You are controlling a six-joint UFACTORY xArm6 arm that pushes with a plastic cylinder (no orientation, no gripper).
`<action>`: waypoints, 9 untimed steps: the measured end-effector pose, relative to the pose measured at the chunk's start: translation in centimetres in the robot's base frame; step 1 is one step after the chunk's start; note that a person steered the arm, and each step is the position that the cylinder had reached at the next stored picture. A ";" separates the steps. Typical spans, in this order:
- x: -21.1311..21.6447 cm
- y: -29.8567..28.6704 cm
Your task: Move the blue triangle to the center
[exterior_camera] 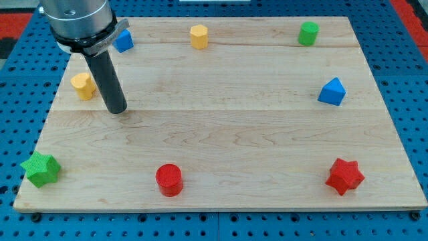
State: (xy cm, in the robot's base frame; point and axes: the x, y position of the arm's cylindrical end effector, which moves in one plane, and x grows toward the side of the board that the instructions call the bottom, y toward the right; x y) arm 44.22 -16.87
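The blue triangle [332, 92] lies near the surface's [221, 147] right edge, untouched. My tip [116, 109] rests far off at the view's left, beside a yellow block [83, 86]. No gripper is fitted. The approach is judged not yet begun; the triangle's right side must be reached, probably for a leftward push.

The board [221, 127] is showing pale wood with fine grain lines running across it. The surface around it [408, 80] is showing blue, dotted with dark holes. The rod [107, 80] is looking dark grey. The triangle [332, 92] and the cube [124, 41] are showing blue. Two blocks are showing yellow [83, 86] [198, 35]. The cylinder [308, 33] and one star [40, 169] are showing green; another cylinder [169, 179] and star [345, 176] are showing red.
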 end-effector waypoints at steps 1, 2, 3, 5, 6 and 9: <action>0.0 0.0; 0.0 0.0; 0.4 0.6; 2.1 9.3; 1.6 20.4; -4.0 39.9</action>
State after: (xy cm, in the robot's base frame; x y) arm 40.21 22.98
